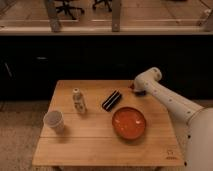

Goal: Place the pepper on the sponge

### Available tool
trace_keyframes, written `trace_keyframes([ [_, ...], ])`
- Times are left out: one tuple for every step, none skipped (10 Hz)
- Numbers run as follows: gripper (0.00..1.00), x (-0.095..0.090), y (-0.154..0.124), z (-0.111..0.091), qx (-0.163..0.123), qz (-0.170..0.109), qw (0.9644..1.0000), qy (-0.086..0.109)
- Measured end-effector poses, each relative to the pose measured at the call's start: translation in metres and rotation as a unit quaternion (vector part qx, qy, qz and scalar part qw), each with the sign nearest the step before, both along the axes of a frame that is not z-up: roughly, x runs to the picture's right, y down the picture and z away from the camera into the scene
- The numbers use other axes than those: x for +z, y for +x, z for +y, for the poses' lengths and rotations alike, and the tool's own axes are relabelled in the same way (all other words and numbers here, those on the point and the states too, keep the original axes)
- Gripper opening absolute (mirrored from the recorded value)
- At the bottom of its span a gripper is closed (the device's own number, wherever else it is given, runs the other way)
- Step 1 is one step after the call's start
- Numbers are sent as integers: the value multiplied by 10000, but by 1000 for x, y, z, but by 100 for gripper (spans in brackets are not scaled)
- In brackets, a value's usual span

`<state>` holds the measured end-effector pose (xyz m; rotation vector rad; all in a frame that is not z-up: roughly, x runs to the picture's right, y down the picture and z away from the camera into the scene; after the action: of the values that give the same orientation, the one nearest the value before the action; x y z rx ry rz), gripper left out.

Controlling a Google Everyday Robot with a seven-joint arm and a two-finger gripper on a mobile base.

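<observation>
My gripper hangs low over the far right corner of the wooden table, at the end of the white arm that reaches in from the right. A tiny dark red spot, the pepper, shows at the gripper's left edge. Whether it is held I cannot tell. A small bluish patch, the sponge, lies right under the gripper and is mostly hidden by it.
An orange bowl sits in front of the gripper. A dark oblong packet lies mid-table, a pale shaker-like bottle stands to its left, and a white cup is at the left edge. A dark counter runs behind the table.
</observation>
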<state>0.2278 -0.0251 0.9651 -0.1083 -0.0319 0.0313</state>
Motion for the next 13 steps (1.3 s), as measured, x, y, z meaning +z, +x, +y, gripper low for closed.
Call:
trace_keyframes([
  [45, 0, -2, -1, -46, -48, 10000, 46],
  [54, 0, -2, -1, -78, -74, 9999, 74],
  [64, -1, -2, -3, -112, -105, 9998, 117],
  [75, -1, -3, -3, -152, -133, 9997, 156],
  [80, -1, -4, -4, -183, -151, 9995, 188],
  [80, -2, -4, -4, -200, -165, 9994, 213],
  [80, -2, -5, -4, -224, -179, 9993, 242],
  [80, -2, -5, -5, -235, -187, 9992, 260],
  [80, -2, -5, -5, -241, -190, 9992, 269],
  [80, -2, -5, -5, -246, -195, 9991, 278],
  [80, -3, -6, -6, -252, -196, 9991, 292],
  [80, -3, -6, -6, -257, -198, 9990, 292],
  [80, -3, -6, -6, -274, -199, 9990, 300],
])
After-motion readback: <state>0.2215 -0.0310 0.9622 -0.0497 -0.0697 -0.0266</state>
